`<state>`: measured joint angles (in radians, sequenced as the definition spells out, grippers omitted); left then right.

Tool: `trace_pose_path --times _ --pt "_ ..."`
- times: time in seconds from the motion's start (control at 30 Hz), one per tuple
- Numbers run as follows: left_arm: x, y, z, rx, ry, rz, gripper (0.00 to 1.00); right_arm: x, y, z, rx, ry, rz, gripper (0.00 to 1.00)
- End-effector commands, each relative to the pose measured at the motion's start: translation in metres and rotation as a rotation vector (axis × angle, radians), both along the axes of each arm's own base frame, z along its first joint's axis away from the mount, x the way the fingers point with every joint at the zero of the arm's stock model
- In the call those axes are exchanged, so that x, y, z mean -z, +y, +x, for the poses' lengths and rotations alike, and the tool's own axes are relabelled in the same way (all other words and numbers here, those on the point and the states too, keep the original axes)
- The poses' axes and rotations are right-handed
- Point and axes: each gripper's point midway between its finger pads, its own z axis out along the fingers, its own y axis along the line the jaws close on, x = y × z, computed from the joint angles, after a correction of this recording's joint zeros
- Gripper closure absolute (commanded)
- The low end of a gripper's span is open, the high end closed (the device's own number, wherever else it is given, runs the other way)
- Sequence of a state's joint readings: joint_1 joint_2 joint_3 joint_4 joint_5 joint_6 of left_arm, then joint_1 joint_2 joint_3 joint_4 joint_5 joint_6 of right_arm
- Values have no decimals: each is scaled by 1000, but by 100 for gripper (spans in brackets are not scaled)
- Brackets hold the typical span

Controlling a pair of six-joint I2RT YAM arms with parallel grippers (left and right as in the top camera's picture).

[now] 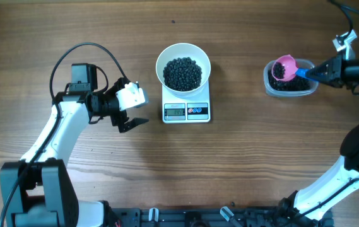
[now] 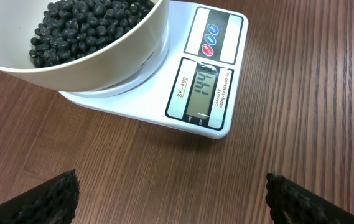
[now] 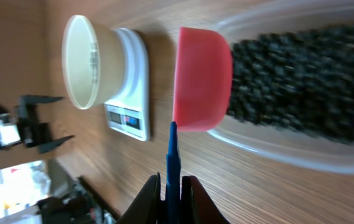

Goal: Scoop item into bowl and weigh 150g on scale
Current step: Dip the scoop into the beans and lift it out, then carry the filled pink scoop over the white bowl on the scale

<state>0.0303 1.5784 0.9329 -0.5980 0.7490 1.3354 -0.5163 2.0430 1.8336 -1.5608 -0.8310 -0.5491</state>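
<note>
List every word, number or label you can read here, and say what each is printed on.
"SF-400": on the scale, beside its display, seen from the left wrist.
Display digits: showing, but seen at an angle, so not surely readable.
Small print on the display's other side: too small to read.
White marks on the three round buttons: too small.
Overhead and right wrist views: the scale's text is blurred.

The left arm (image 1: 56,135) bends inward, left gripper (image 1: 135,106) spread wide and empty — the right gripper (image 1: 315,72) pinches tight on the scoop (image 1: 284,68) handle.
</note>
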Motion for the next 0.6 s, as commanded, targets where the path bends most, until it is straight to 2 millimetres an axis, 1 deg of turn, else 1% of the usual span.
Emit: trace_pose_path --times 0.0,0.13,0.2,0.23,0.27,0.33,0.4,0.43,0.47,0.5,0.53,0.57 --pt "-4 1 0 10 -25 -2 0 -23 21 9 -20 -101 124 96" --pt "-4 1 0 10 -25 -2 0 -25 62 15 -97 -82 151 96" --pt "-4 1 0 10 -25 -2 0 -25 88 21 -136 -69 149 96" --pt "-4 1 0 10 -25 -2 0 -28 104 25 -163 -74 143 96" --pt "-4 1 0 10 -25 -2 0 -31 120 30 -188 -72 124 96" --pt "-4 1 0 10 -25 -2 0 -37 141 35 -223 -79 80 96" --pt "-4 1 0 10 -25 -2 0 -51 166 41 -258 -107 43 96" --pt "-4 1 0 10 -25 -2 0 -54 173 42 -266 -113 34 96" --pt "-4 1 0 10 -25 -2 0 -57 180 44 -268 -113 17 96" --pt "-4 1 0 10 -25 -2 0 -57 192 46 -278 -114 -6 96" --pt "-4 1 0 10 -25 -2 0 -56 206 44 -299 -111 -19 96" --pt "-4 1 0 10 -25 -2 0 -51 216 42 -311 -102 -51 96"
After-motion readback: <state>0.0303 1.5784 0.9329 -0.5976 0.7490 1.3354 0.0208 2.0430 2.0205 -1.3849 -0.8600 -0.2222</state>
